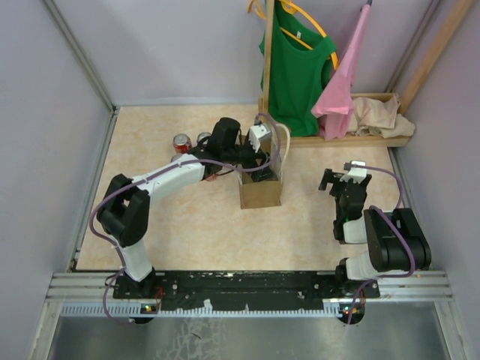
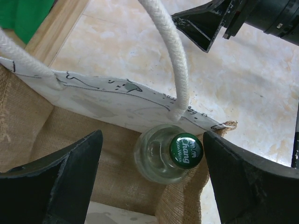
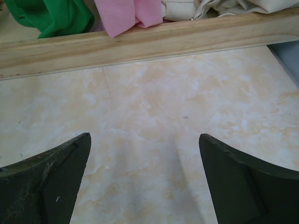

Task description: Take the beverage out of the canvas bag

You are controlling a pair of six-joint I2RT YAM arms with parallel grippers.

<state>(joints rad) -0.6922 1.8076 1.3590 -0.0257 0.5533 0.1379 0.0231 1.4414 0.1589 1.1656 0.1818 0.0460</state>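
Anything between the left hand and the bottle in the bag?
Left wrist view: no. The open left hand flanks the green-capped bottle; only burlap lining of the canvas bag shows in the gaps.

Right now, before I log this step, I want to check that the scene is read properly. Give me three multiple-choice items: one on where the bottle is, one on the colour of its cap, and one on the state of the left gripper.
1. Where is the bottle?
A) lying beside the canvas bag
B) standing inside the canvas bag
C) lifted clear above it

2. What colour is its cap?
A) red
B) white
C) green

3. How is the left gripper?
A) open, with a finger on each side of the bottle
B) shut on the bottle
C) shut and empty

Answers:
1 B: in the left wrist view the bag's burlap walls surround the bottle.
2 C: the cap is green with white lettering.
3 A: both fingers stand apart from the glass.
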